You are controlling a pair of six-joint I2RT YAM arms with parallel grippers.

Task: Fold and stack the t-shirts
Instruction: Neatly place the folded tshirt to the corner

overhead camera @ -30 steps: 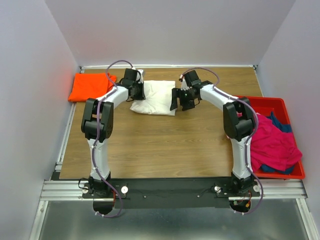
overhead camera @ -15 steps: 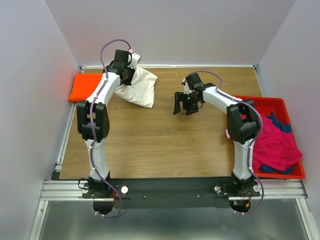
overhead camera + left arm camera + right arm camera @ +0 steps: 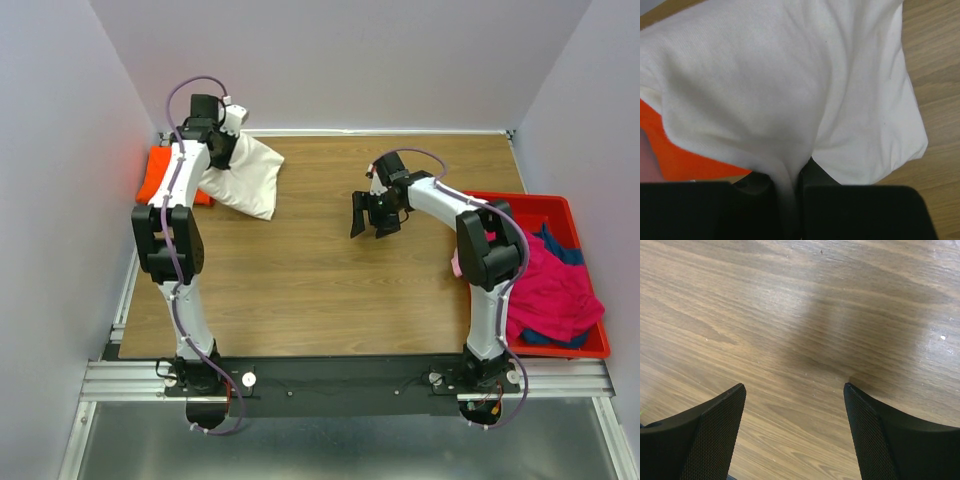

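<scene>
Cream-white t-shirt (image 3: pixel 245 175), folded into a pad, has left the far middle of the surface (image 3: pixel 320 290), where it lay between both arms a second ago. It now hangs tilted at the far left. The left pincer (image 3: pixel 787 186) is clamped on a gathered edge of it, and the left wrist view shows cloth pinched between the dark jaws. The orange t-shirt (image 3: pixel 152 172) lies just under and beside the carried one, peeking out at its left edge.

The right pincer (image 3: pixel 375 215) has drawn back a little toward the near right, jaws wide apart over bare wood and holding nothing.

This looks like the stacking step: the fold seems done, and the white shirt is about to be set onto the orange one. A magenta shirt (image 3: pixel 545 285) waits unfolded in the red bin (image 3: pixel 560 205).
</scene>
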